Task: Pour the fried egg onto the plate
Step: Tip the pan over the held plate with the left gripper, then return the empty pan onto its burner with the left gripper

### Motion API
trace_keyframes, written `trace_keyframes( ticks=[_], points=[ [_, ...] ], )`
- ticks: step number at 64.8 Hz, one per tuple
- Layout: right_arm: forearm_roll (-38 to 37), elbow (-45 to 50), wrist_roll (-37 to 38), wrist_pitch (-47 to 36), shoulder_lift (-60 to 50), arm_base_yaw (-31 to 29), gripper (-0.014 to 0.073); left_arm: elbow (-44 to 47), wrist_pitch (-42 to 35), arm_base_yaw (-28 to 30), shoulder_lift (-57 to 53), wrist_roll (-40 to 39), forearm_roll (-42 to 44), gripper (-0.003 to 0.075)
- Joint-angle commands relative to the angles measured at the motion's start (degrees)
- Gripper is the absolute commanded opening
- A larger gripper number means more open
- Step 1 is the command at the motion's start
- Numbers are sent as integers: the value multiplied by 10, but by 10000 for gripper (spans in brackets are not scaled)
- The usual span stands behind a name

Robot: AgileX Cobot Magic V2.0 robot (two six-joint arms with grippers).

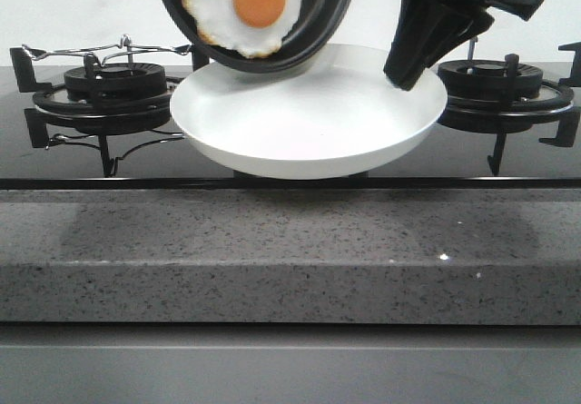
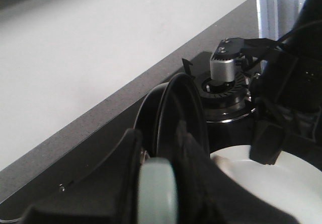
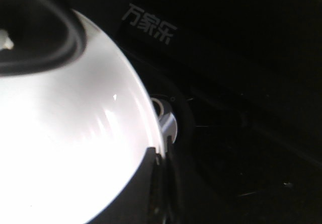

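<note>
Nearest the camera, a speckled grey stone table edge (image 1: 290, 250), bare. Beyond it, a black glass hob with round burners (image 1: 118, 91) at left and right. Held raised over the middle, a wide glossy white round plate (image 1: 309, 118), its right rim pinched by the right arm's dark jaws (image 1: 406, 79), closed on it. Above the plate's far left rim, a black round frying pan (image 1: 313, 32), tipped steeply toward the camera, gripped from behind by the left arm's jaws (image 2: 166, 183). Clinging to the pan's tilted floor, a flat white fried egg with orange yolk (image 1: 243, 6), not yet fallen. Directly below and slightly right: open plate surface, likely landing spot.
</note>
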Motion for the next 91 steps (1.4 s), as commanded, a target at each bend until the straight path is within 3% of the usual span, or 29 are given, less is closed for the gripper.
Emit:
trace_keyframes(
  ticks=[1,22,38,46,60,66,73,81,91],
  points=[
    [18,-14,-5,-17,-27,0,-60,-19,-57,-5,-18,1,-1,-19],
    [18,-14,-5,-17,-27,0,-60,-19,-57,0,-18,-2,-57,-19],
    [18,-14,-5,-17,-27,0,-60,-19,-73,73,-19,-2,-236,-19],
    [18,-14,-5,-17,-27,0,-60,-19,14,144,-14,-2,-355,-18],
    [18,-14,-5,-17,-27,0,-60,-19,317,354,45,-26,-593,-19],
    [18,-14,-5,-17,-27,0,-60,-24,367,425,80,-133,-595,-19],
    [18,-14,-5,-17,-27,0,-60,-24,416,484,125,-190,-595,-19],
    [18,-14,-5,-17,-27,0,-60,-24,463,522,169,-202,-595,-19],
    [18,-14,-5,-17,-27,0,-60,-27,467,542,206,-202,-595,-19]
  ],
)
